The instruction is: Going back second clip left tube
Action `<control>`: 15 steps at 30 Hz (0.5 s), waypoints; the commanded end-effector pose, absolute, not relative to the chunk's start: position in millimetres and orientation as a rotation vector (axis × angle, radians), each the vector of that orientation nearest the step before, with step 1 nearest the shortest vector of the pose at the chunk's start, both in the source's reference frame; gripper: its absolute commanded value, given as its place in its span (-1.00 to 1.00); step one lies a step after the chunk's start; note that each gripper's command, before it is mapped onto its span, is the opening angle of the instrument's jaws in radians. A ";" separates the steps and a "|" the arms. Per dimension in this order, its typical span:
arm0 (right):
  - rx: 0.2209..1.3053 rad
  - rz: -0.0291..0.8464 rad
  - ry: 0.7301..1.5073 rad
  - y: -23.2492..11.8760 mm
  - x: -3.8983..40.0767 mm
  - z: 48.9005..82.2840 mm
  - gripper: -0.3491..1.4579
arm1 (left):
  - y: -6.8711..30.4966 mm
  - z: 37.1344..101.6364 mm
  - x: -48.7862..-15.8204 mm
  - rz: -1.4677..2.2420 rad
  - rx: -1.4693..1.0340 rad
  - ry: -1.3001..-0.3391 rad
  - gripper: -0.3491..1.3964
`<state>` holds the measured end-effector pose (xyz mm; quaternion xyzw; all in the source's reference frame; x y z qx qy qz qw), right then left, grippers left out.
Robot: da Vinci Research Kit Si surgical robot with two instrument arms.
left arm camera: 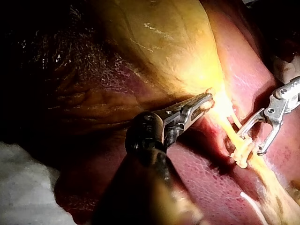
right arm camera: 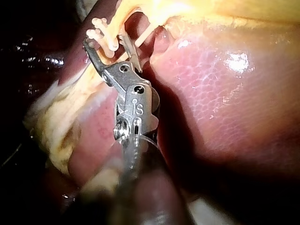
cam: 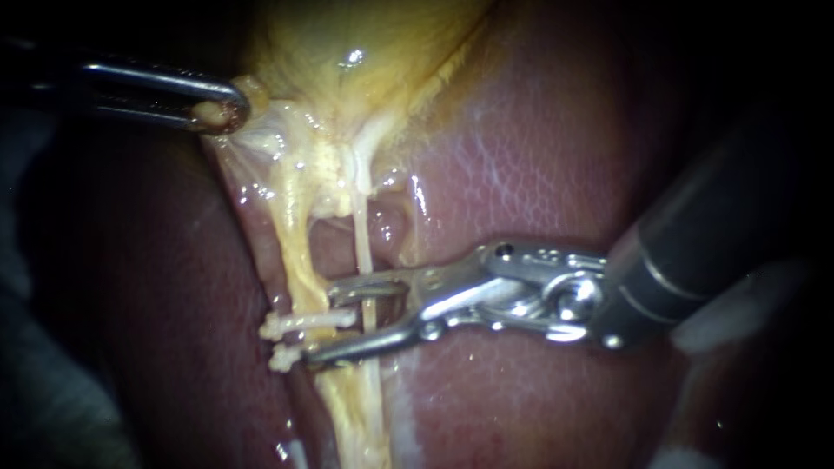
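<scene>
White clips (cam: 300, 323) are hugging the left tube (cam: 295, 252); the right tool (cam: 323, 326), jaws apart, should be backing straight out; the left tool (cam: 228, 108) is pinching the gallbladder (cam: 347, 52).

Left instrument (cam: 221, 108) grips gallbladder (cam: 365, 52); right instrument (cam: 323, 323) spread beside clips (cam: 300, 323), left tube (cam: 300, 260)

The glossy pink-red liver (cam: 539, 148) is lying wet and glistening beneath the bulging yellow gallbladder (cam: 347, 43); a white cloth-like patch (left arm camera: 21, 187) is showing beside it.
</scene>
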<state>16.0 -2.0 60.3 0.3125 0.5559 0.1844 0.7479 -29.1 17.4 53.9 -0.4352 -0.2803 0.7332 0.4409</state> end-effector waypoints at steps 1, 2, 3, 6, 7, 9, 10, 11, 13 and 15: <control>0.660 0.384 1.198 -1.8 15.5 59.9 -0.07 | 17.4 53.9 -29.1 1.820 -1.081 -0.697 -1.00; 0.641 0.375 1.188 -1.6 15.0 59.4 -0.07 | 17.4 53.9 -29.1 1.820 -1.081 -0.697 -1.00; 0.620 0.356 1.177 -1.2 14.3 58.7 -0.07 | 17.4 53.9 -29.1 1.820 -1.081 -0.697 -1.00; 0.557 0.304 1.166 -0.2 12.1 56.9 -0.07 | 17.4 53.9 -29.1 1.820 -1.081 -0.697 -1.00; 0.539 0.293 1.166 0.1 11.4 56.3 -0.07 | 17.4 53.9 -29.1 1.820 -1.081 -0.697 -1.00; 0.510 0.276 1.168 0.6 9.9 55.3 -0.07 | 17.4 53.9 -29.1 1.820 -1.081 -0.697 -1.00; 0.493 0.268 1.170 0.9 8.9 54.7 -0.07 | 17.4 53.9 -29.1 1.820 -1.081 -0.697 -1.00; 0.484 0.267 1.169 1.1 8.2 54.2 -0.07 | 17.4 53.9 -29.1 1.820 -1.081 -0.697 -1.00; 0.457 0.255 1.170 1.3 6.7 53.5 -0.07 | 17.4 53.9 -29.1 1.820 -1.081 -0.697 -1.00; 0.436 0.250 1.169 1.5 5.5 53.0 -0.06 | 17.4 53.9 -29.1 1.820 -1.081 -0.697 -1.00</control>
